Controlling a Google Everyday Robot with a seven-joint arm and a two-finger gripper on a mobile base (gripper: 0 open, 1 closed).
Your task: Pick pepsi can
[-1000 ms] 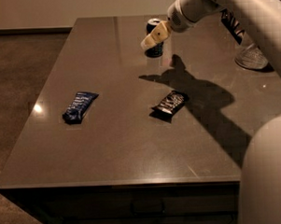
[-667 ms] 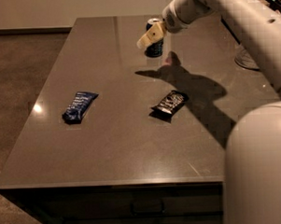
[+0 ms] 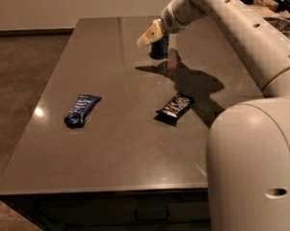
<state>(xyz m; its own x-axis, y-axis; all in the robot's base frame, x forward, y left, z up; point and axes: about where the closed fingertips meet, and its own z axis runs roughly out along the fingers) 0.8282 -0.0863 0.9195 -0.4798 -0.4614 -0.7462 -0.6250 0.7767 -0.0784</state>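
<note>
The pepsi can [image 3: 160, 48] is a small dark blue upright can standing on the far middle part of the grey table [image 3: 127, 152]. My gripper [image 3: 150, 35] reaches in from the upper right on the white arm [image 3: 242, 31]. Its pale fingers [image 3: 149, 36] sit over the can's top and upper left side, hiding the rim. The lower body of the can shows below them.
A flat blue snack packet [image 3: 81, 109] lies at the left middle of the table. A flat black snack packet [image 3: 174, 107] lies at the right middle. The arm's large white body [image 3: 255, 165] fills the lower right. Brown floor lies to the left.
The arm and gripper sit further left in frame. The gripper stays at the top of the can, and the can stands in the same place on the table.
</note>
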